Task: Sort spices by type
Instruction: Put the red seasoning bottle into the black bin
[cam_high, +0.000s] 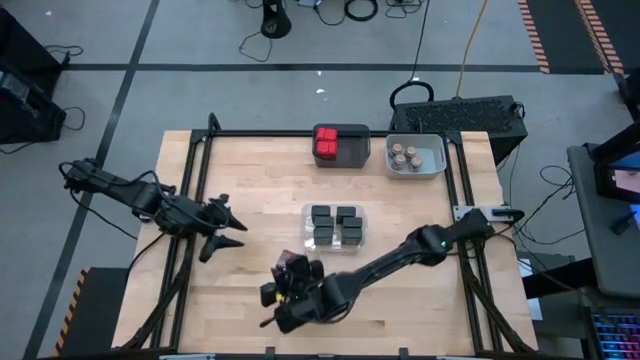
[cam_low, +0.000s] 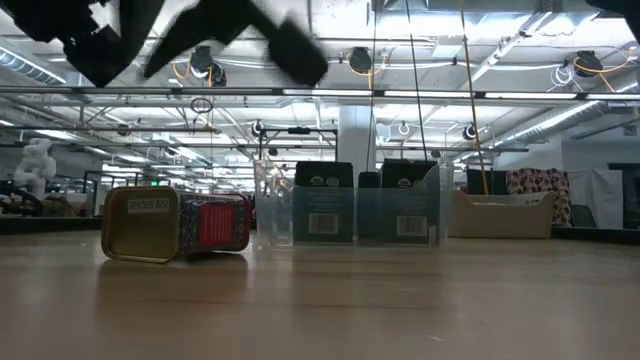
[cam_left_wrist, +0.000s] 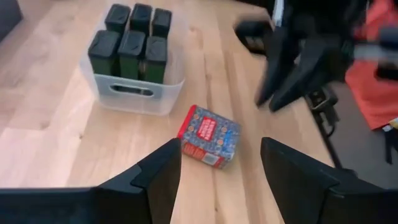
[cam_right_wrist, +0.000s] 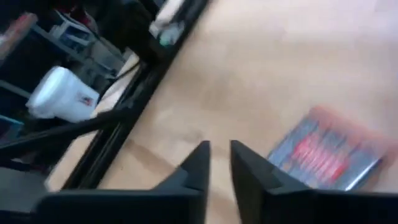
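The lone spice tin (cam_left_wrist: 208, 136) on the pale wood desk (cam_left_wrist: 50, 143) is red with blue patterned sides (gold on its end). 6 black tins (cam_left_wrist: 130, 40) fill a clear bin (cam_left_wrist: 134, 96); both tools are black.

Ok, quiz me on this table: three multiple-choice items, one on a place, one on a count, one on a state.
1. Where do the black boxes stand?
A. in the clear bin
B. loose on the wood
C. in the light grey bin

2. How many black boxes are there?
A. three
B. six
C. nine

3. How does the loose red tin sit?
A. upright in a bin
B. stacked on a black box
C. on its side on the table

Key:
1 A, the clear walls surround them.
2 B, there are two rows of three.
3 C, it lies flat on the wood beside the right tool, with the open left tool facing it.
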